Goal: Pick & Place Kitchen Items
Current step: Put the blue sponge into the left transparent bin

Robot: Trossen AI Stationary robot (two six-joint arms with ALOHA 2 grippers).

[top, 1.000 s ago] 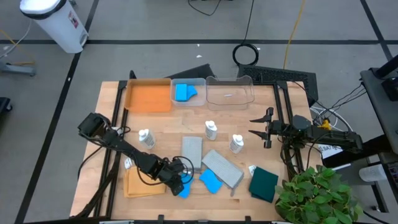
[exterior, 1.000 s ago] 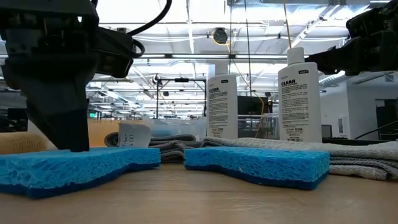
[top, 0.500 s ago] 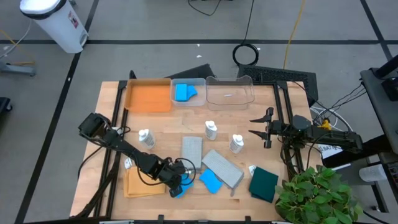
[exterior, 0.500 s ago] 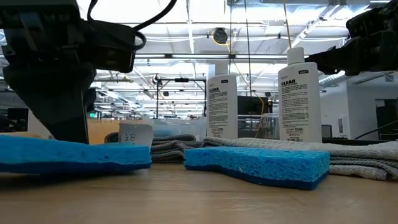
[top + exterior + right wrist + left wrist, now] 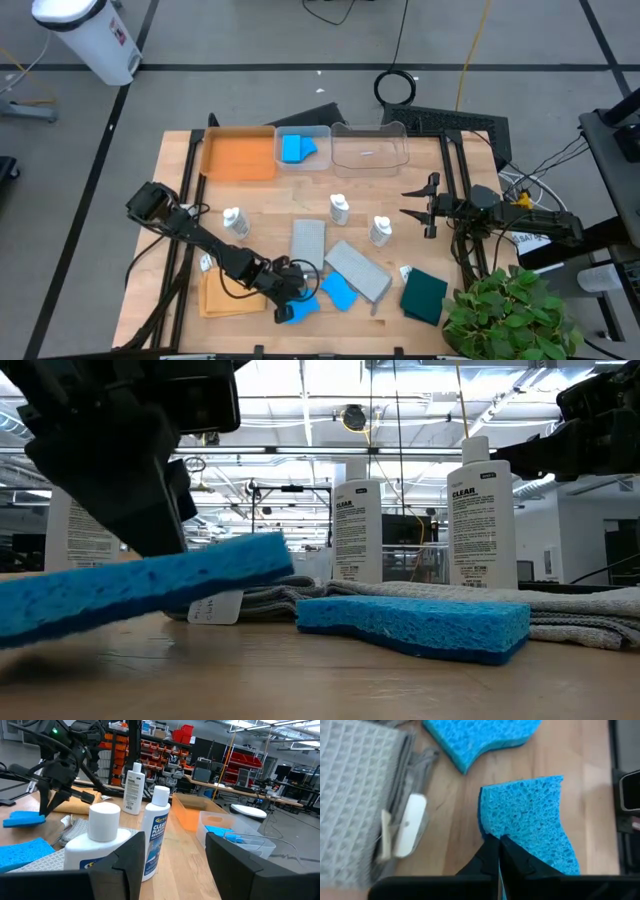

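My left gripper is near the table's front edge, shut on a bright blue sponge, which shows tilted in the low view. A second blue sponge lies flat just to its right, beside two grey cloths. Three white capped bottles stand at mid-table. An orange cloth lies at the front left and a dark green cloth at the front right. My right gripper waits open at the right, above the table. My left gripper pinches the sponge's edge near one corner between its two fingertips, which stand almost together there. The fingers slant down from the table's left. The sponge is off the wood and tilted, its free end higher than the held end.
At the far edge stand an orange tray, a clear bin holding blue sponges, and an empty clear bin. A white tag sticks out of the grey cloth. A potted plant crowds the front right corner.
My left gripper has shut on the blue sponge that lay flat on the table and has raised it. The sponge now hangs tilted off the wood, its free end lifted higher. It has also turned a little and shifted toward the near edge.
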